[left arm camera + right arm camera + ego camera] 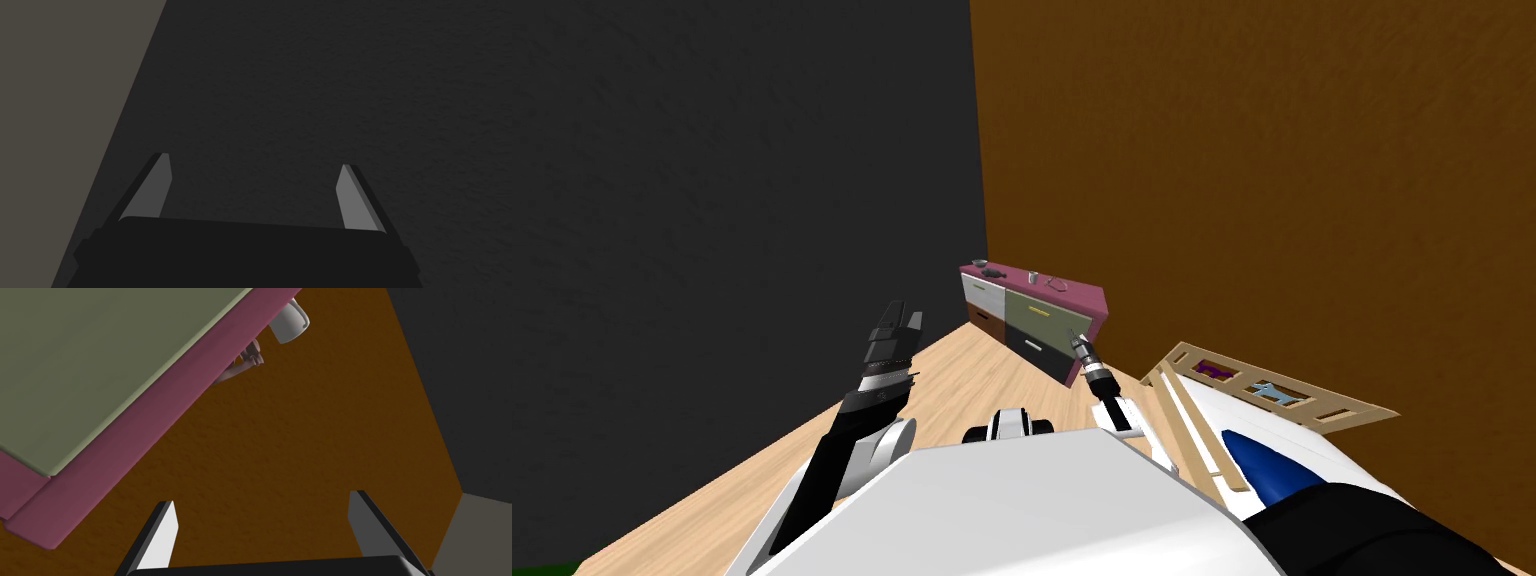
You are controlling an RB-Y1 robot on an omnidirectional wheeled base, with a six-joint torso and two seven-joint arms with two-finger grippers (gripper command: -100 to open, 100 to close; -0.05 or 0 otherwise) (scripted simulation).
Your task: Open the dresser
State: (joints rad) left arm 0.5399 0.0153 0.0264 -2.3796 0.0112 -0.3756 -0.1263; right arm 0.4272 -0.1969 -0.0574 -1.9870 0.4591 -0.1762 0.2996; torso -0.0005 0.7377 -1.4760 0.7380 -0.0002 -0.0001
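The dresser (1072, 292) stands in the corner between the brown wall (1262, 200) and the dark wall (712, 200), and all drawers appear shut. The right gripper (1080, 345) is held just before the dresser's olive drawer front (100, 363), fingers spread wide with nothing between them; this is judged an approach for a handle. The left gripper (904, 318) is raised well apart from the dresser, likewise spread and empty, presumably to stay clear.

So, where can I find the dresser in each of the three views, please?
Head view: the dresser stands mid-picture against the brown wall, with the right gripper before its front.
Left wrist view: the left gripper, open, faces away from it.
Right wrist view: its olive front and pink edge lie beyond one finger of the open gripper.
Shared landmark: the dark wall.
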